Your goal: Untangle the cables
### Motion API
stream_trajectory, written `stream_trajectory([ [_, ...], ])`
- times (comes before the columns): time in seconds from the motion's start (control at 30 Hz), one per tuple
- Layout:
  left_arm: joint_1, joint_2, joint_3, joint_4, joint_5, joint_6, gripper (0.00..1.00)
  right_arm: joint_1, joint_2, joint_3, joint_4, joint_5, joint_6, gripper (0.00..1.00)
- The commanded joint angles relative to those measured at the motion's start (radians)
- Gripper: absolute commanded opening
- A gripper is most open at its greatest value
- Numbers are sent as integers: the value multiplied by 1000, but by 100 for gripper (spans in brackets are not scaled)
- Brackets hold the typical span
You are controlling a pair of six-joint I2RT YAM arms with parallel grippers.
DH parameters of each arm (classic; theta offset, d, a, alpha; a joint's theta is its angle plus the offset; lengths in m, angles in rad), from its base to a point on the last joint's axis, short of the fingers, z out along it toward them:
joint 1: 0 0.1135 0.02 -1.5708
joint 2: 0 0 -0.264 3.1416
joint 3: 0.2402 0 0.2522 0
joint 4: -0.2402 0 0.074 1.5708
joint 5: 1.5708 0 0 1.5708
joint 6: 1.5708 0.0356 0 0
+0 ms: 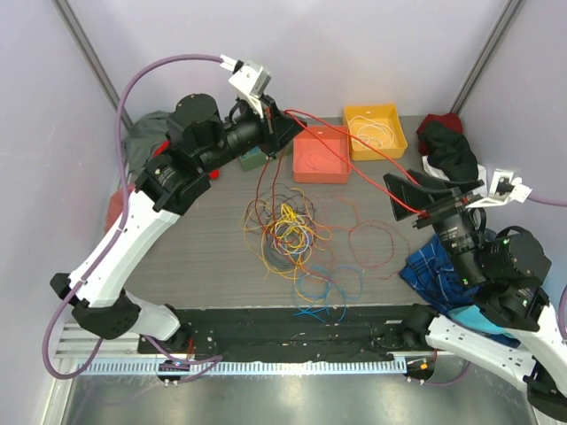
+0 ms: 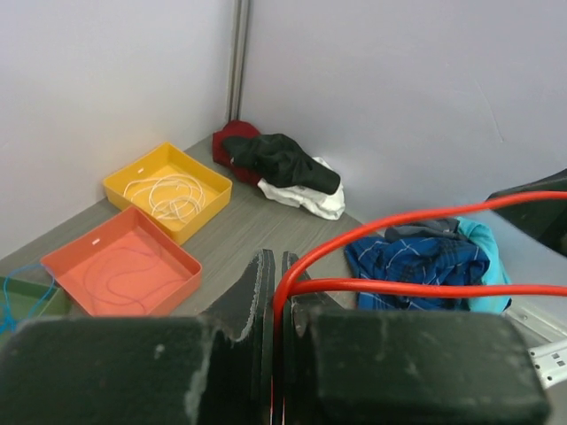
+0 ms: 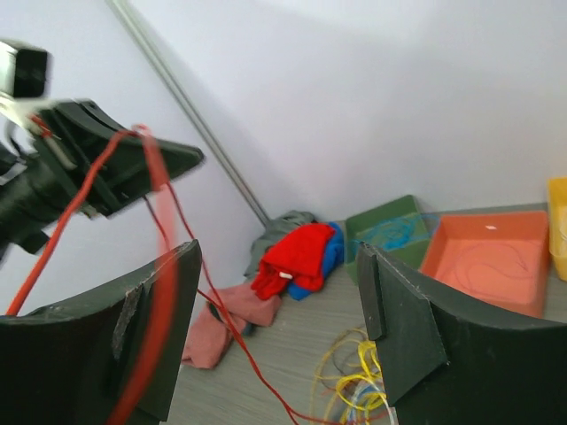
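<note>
Two robot arms reach over a grey table (image 1: 204,230) and face each other. The left gripper (image 1: 282,124) is high at the far side, its jaws pressed together on a red cable (image 1: 345,133), which is pinched between the two black fingers (image 2: 257,301). From there the red cable runs taut through the air to the right gripper (image 1: 394,197), which is raised at the right side of the table. The right gripper's jaws stand wide apart. The red cable lies across one of its fingers (image 3: 142,336) and is not clamped.

The other cables (image 1: 288,232) lie in a loose tangle at the middle of the table, with yellow, orange, red and blue loops crossing one another. More of the red cable hangs down from the left gripper into this tangle. Beyond the tangle sits an orange tray (image 1: 321,170), and just beside it a yellow tray (image 1: 375,108) holds a coiled white cable (image 1: 372,133).
</note>
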Motion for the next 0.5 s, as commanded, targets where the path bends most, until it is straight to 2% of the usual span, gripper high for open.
stream_trajectory([
  [0.0,26,-65,-128,184,6,-58,0,-2,80,93,182,-101,31,79],
  [0.2,26,-62,-204,219,46,-91,0,-1,209,203,267,-174,56,79],
  [0.33,26,-60,-216,233,30,-82,0,-2,238,259,249,-195,45,79],
  [0.4,26,-54,-187,196,7,-54,0,-2,223,288,203,-184,24,79],
  [0.47,30,-18,-71,146,-34,-16,0,-1,199,288,117,-139,-15,79],
])
